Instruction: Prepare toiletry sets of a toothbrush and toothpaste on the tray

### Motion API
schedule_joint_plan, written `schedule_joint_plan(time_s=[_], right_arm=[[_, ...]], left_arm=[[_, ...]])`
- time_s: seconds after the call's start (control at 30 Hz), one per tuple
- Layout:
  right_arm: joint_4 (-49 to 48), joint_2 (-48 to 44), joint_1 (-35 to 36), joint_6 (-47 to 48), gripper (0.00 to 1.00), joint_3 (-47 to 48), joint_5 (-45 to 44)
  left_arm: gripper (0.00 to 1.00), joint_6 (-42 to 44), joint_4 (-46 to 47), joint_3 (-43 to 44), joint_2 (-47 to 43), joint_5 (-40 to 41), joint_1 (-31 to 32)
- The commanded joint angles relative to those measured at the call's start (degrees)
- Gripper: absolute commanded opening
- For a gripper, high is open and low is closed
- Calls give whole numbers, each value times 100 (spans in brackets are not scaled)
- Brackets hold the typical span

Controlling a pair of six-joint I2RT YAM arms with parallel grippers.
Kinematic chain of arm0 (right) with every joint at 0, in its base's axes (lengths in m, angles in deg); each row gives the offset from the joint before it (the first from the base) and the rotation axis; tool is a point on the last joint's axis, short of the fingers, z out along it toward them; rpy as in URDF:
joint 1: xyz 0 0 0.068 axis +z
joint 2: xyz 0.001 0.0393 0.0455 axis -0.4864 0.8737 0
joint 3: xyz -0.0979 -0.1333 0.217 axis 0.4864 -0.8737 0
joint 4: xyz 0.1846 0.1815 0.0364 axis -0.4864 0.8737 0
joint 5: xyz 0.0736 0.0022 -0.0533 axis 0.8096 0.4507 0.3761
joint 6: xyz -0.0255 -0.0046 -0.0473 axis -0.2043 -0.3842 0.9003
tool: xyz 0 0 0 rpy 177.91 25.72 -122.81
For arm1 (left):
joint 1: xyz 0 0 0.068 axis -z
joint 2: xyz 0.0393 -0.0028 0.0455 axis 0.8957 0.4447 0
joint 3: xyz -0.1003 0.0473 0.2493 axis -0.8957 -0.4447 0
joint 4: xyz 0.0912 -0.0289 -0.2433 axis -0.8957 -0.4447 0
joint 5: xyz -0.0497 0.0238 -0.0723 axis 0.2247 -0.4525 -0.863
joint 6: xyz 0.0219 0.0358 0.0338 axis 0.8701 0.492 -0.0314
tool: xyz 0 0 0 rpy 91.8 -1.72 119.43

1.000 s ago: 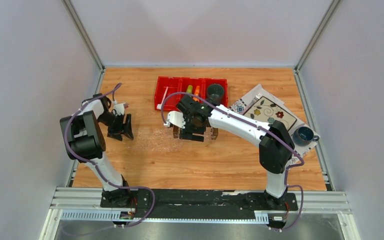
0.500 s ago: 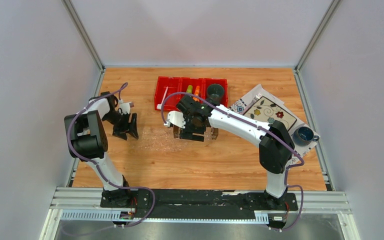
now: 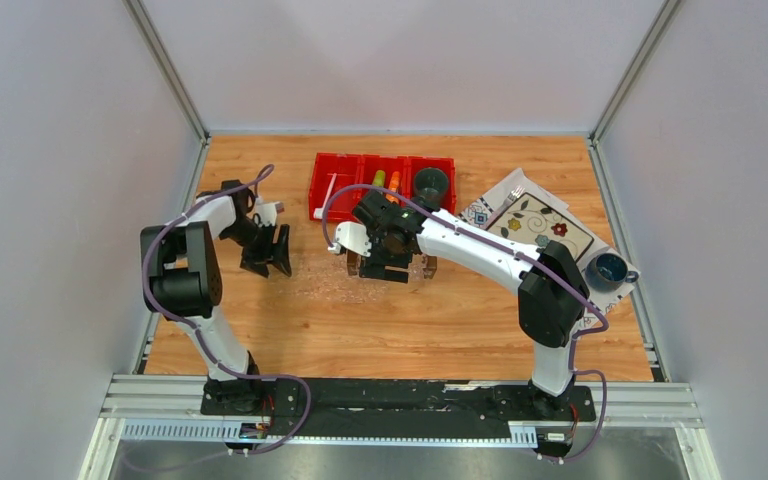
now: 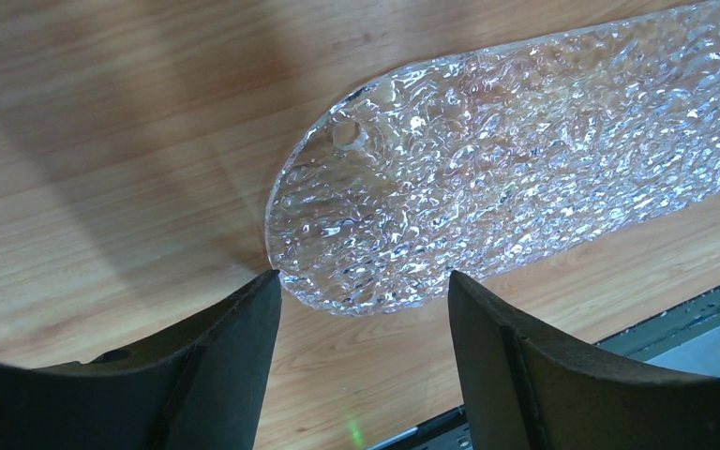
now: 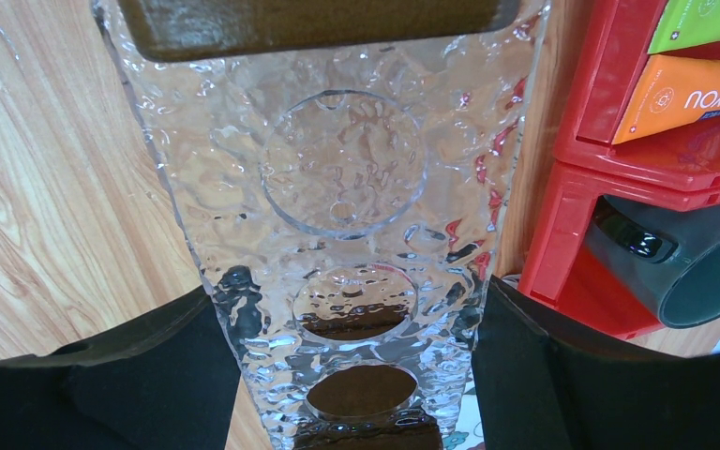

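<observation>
Tray (image 5: 337, 234) of rippled clear plastic

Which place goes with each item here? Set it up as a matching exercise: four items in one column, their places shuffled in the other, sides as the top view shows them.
Items
1. toothbrush
2. orange toothpaste
3. dark mug
4. blue cup

Places
A. right compartment of the red bin
B. near the right edge of the table
C. left compartment of the red bin
D. middle compartment of the red bin

Pairs: 1-C, 2-D, 3-A, 4-B
</observation>
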Motion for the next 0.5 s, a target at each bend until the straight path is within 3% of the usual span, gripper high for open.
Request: schedule_joint_plan(time_s=[0.0,0.47], right_arm=[[-172,-212,18,32,39,254,-105],[13,262,62,58,40,781,106]], left_arm=[[74,-264,176,-108,-168,-197,149],[76,-440,247,-179,-440,-443,430]])
